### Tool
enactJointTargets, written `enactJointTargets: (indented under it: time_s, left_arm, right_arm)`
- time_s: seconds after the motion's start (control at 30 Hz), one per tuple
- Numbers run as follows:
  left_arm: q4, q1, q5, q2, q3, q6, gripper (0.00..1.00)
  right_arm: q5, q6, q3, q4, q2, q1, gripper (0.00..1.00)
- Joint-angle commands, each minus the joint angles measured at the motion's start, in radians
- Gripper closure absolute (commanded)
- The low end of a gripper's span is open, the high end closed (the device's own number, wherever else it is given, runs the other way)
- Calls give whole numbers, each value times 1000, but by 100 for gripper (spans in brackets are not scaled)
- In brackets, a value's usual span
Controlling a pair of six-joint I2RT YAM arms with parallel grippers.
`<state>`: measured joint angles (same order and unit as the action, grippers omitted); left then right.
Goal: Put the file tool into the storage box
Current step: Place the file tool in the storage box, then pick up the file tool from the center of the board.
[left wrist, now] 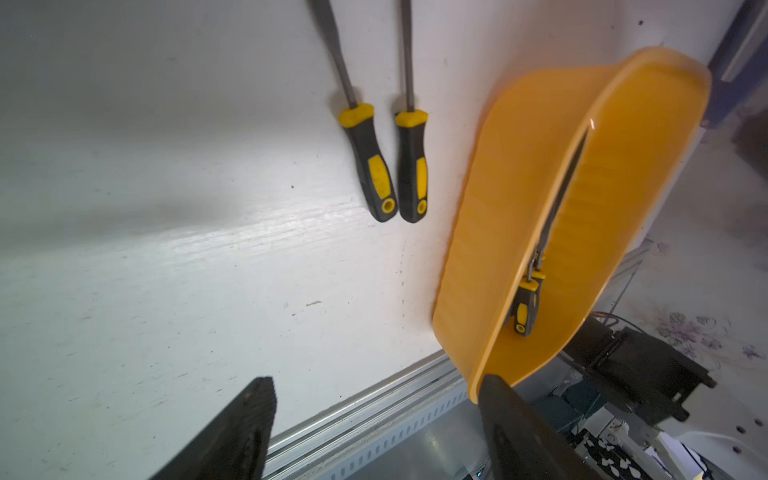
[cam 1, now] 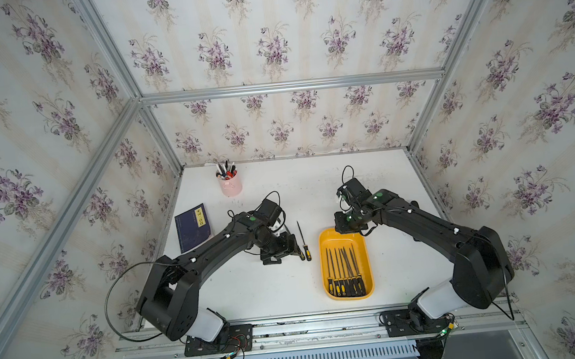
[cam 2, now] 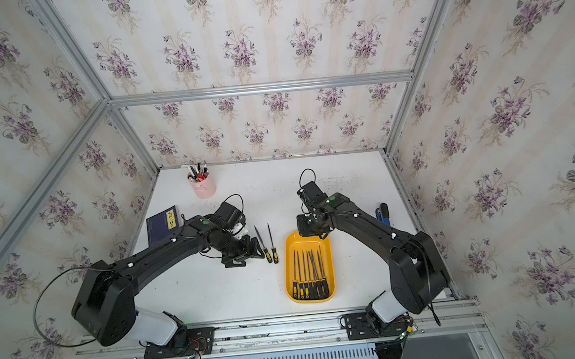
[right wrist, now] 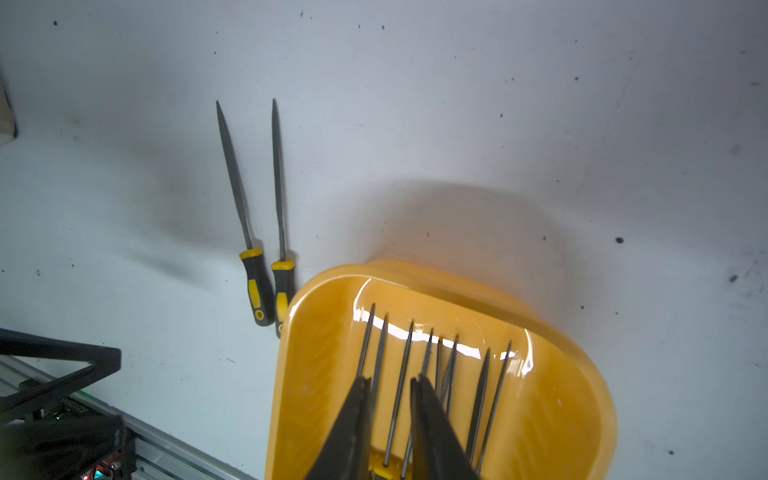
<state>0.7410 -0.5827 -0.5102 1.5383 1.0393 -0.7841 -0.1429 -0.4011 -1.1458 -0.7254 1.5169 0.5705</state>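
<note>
**Item 1.** Blue book [cam 1: 191,228] and pink pen cup [cam 1: 231,186]: far left of the counter [cam 1: 253,291], well apart from the work and likely no part of it.

**Item 2.** Left fingers [left wrist: 245,419]: spread and empty, low beside the file handles. This looks like lining up a grasp on a thick handle end.

**Item 3.** Left loose file [cam 2: 262,243] and right loose file [cam 2: 272,243]: flat on the counter, near-parallel, handles toward the robot, between the left fingers and the box. Neither is stored yet.

**Item 4.** Storage box [cam 1: 323,272]: lies lengthwise just beside them, so a file can probably go in without turning. The stored files [cam 1: 346,274] sit in a row, handles at the near end.

**Item 5.** Right fingers [right wrist: 432,419]: above the file tips at the box's far end, narrowly parted, gripping nothing.
</note>
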Motion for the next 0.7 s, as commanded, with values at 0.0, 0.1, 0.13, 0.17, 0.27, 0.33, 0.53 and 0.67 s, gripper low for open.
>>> enactJointTargets:
  time_s: [0.0, 0.1, 0.13, 0.17, 0.27, 0.33, 0.53, 0.67]
  left_arm:
    - [18, -9, 78, 50, 42, -89, 34]
    - [39, -23, 105, 94, 83, -112, 35]
    - [54, -33, 120, 113, 104, -115, 35]
    - [74, -44, 134, 135, 126, -113, 35]
    - [142, -81, 191, 207, 194, -111, 36]
    - [149, -93, 214, 240, 212, -136, 40]
    - [161, -111, 307, 300, 275, -197, 44]
    - [133, -127, 333, 320, 294, -224, 51]
  right_arm:
    - [13, -5, -11, -31, -6, 2, 77]
    - [11, -8, 0, -30, -12, 1, 77]
    - [11, -9, 5, -28, -15, 0, 77]
    - [11, -10, 12, -28, -19, 0, 77]
    - [13, -11, 20, -28, -27, 1, 77]
    - [16, -10, 20, -28, -32, 1, 78]
    - [15, -7, 21, -30, -45, 1, 78]
    - [13, 0, 37, -27, -58, 1, 78]
